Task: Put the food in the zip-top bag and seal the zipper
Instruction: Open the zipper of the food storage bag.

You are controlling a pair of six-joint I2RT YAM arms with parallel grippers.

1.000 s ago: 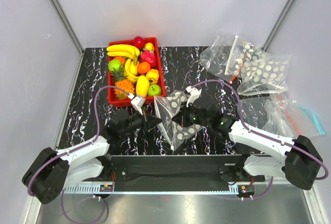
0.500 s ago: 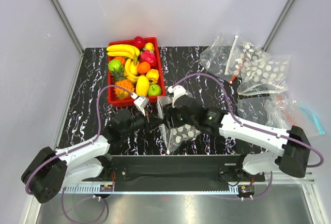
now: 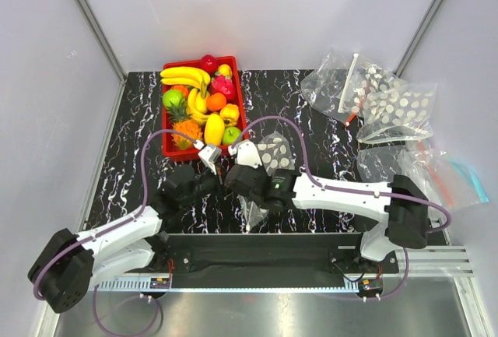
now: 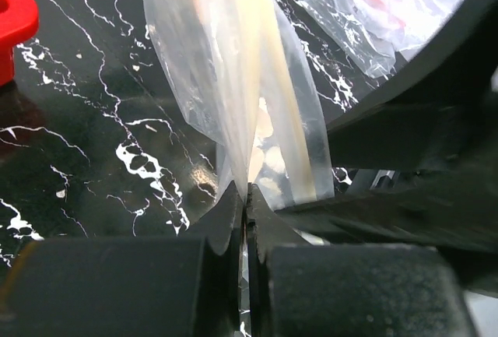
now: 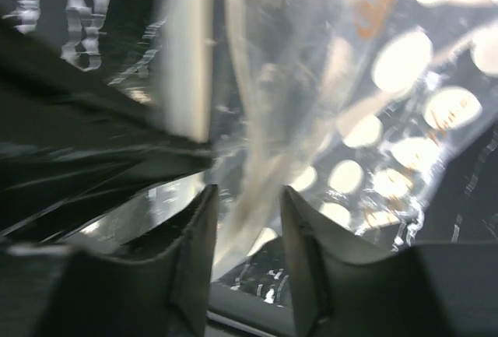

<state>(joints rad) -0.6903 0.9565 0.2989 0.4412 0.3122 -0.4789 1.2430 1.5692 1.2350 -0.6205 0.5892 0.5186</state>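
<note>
Pinching anything, the left gripper?

Yes. Its jaws are closed tight on a fold of the bag, down at the lower edge of the film, and the bag rises from that pinch above the table.

And the right gripper?

Half apart. It has reached across to just beside the left one, and its fingers stand on either side of the plastic with a gap showing. I judge it is not clamped.

Which way does the zipper run?

From the wrist view it runs as a pale strip straight away from the left fingertips, nearly in line with them. The right gripper meets it from the other side, so the two face each other across the mouth edge.

So the next move?

Probably closing on one lip and pulling sideways, across the strip, to open the mouth.

Where is the food?

All in the red tray, beyond the bag and to its left. The left arm is nearer, but it is busy holding.
</note>
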